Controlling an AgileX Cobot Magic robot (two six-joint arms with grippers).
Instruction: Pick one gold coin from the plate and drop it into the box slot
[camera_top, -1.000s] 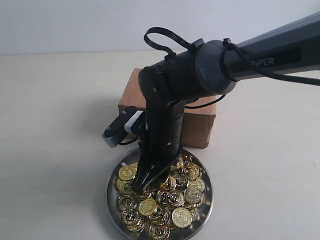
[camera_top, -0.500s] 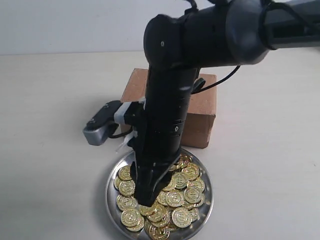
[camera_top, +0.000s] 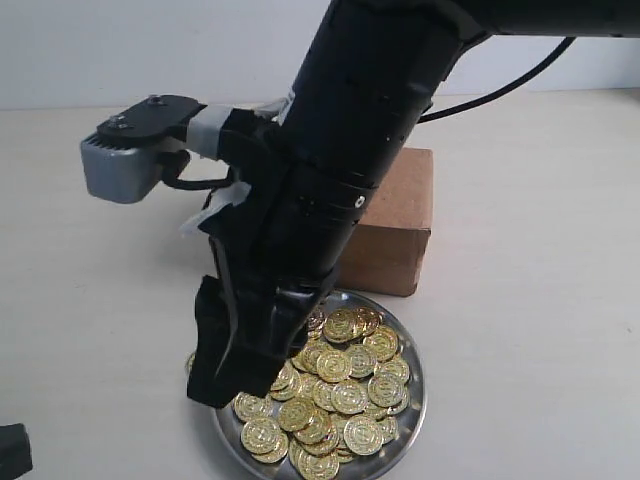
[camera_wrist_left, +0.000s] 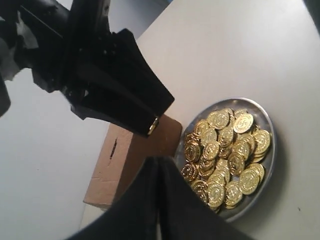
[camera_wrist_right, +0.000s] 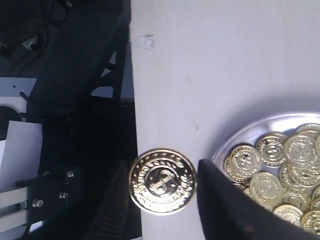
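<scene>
My right gripper (camera_wrist_right: 161, 176) is shut on one gold coin (camera_wrist_right: 162, 181), gripped at its edges with its face toward the right wrist camera. It hangs above the left rim of the silver plate (camera_top: 416, 398), which holds a heap of gold coins (camera_top: 340, 385). In the left wrist view the held coin (camera_wrist_left: 153, 125) peeks from the right gripper's tip (camera_wrist_left: 150, 122). The brown cardboard box (camera_top: 398, 220) stands just behind the plate. Its dark slot (camera_wrist_left: 113, 148) shows only in the left wrist view. My left gripper (camera_wrist_left: 158, 164) is shut and empty, near the plate.
The right arm (camera_top: 350, 150) and its grey wrist camera (camera_top: 130, 150) cover much of the box in the exterior view. A dark corner of the left arm (camera_top: 10, 450) shows at the bottom left. The pale table (camera_top: 530, 300) ends at an edge (camera_wrist_right: 134, 100) beside the plate.
The right gripper has risen out of the coin heap with one coin and swung left, toward the plate's left rim. The arm now looms larger in the exterior view.
</scene>
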